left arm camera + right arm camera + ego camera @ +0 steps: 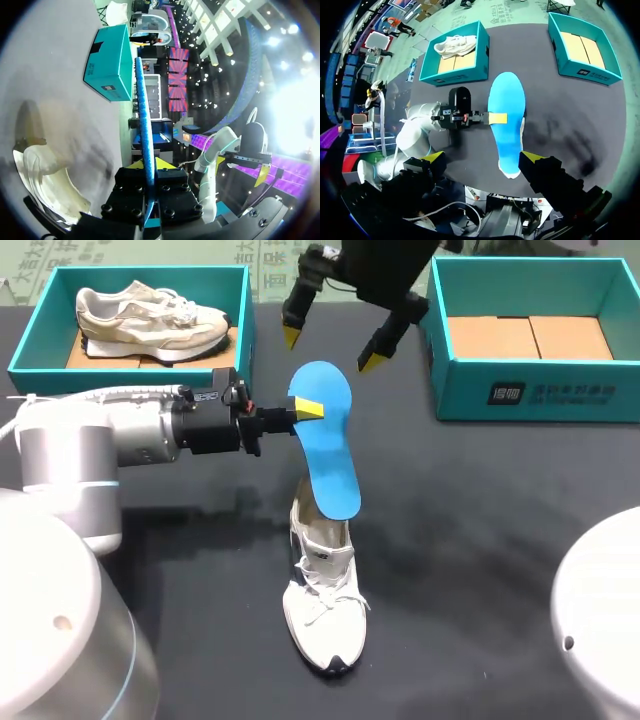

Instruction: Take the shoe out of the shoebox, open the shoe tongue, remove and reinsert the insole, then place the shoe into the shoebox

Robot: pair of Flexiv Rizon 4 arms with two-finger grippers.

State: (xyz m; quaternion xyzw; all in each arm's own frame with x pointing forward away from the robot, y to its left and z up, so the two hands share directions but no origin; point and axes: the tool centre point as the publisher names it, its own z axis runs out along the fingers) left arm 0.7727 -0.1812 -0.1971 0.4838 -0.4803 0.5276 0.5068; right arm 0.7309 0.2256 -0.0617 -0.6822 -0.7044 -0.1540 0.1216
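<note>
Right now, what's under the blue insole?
The white shoe, standing on the dark table, toe toward the robot. The insole hangs over its heel end and covers the back of the opening, so whether its lower tip sits inside the shoe cannot be seen.

White shoe [322,600] upright, centre near, toe nearward. Blue insole [328,440] raised above it, lower end over heel opening. Teal shoebox [560,395] far right, open.

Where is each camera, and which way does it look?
Head view: above, behind the robot, looking down on the table; both arms show.
Left wrist view: on the left arm, looking along the left hand gripping the blue insole.
Right wrist view: on the right arm, looking down past the open right hand.
All three share the insole.
</note>
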